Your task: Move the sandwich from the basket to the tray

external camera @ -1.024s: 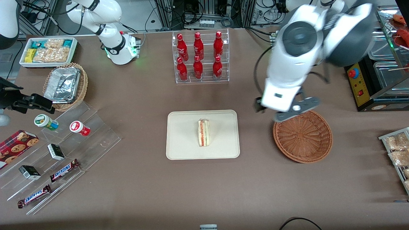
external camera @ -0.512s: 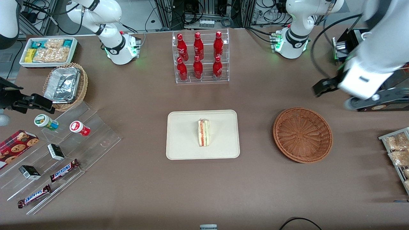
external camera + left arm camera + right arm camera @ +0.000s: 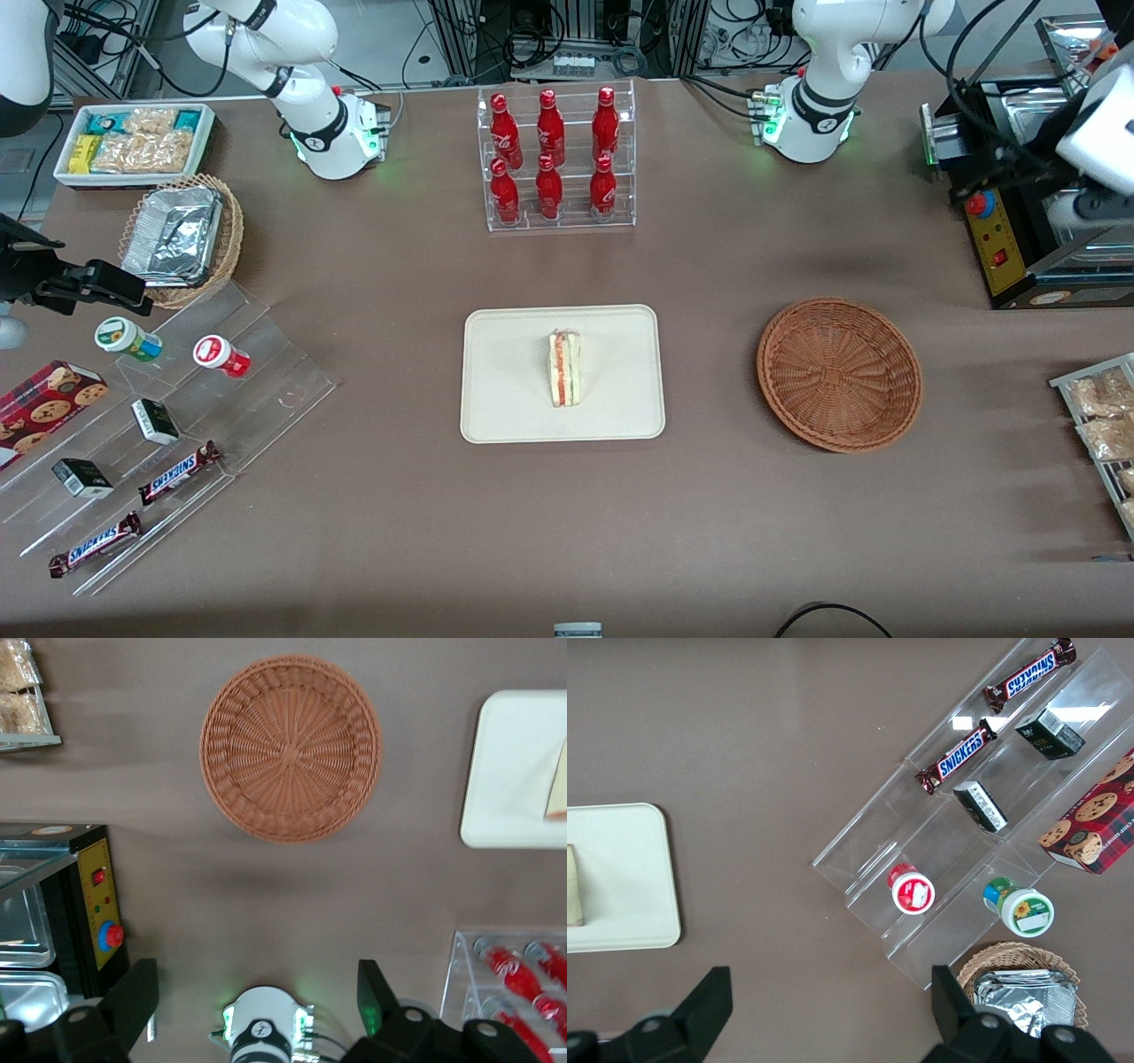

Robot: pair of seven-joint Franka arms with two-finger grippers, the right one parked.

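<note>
Sandwich [image 3: 564,369] lies on its side in the middle of the cream tray [image 3: 505,416], its red and green filling layers facing up toward the front camera; only a sliver of its pale bread [image 3: 558,788] shows in the left wrist view, on the tray's corner [image 3: 505,771]. The tray sits flat on the brown desk [image 3: 399,514], near the desk's centre. The round reddish-brown wicker basket [image 3: 839,374] stands beside the tray, toward the working arm's end of the desk, well apart from it and holding nothing; the left wrist view looks straight down on its woven bowl [image 3: 291,747].

The claw [image 3: 257,1005] hangs high above the desk, farther from the front camera than the basket. Its two dark fingers [image 3: 133,1001] stand wide apart with nothing between them. In the front view only part of the working arm [image 3: 1094,151] shows at the picture's edge, over a black control box [image 3: 992,235] with red buttons.

A clear rack of red bottles [image 3: 554,159] stands farther from the front camera than the tray.
</note>
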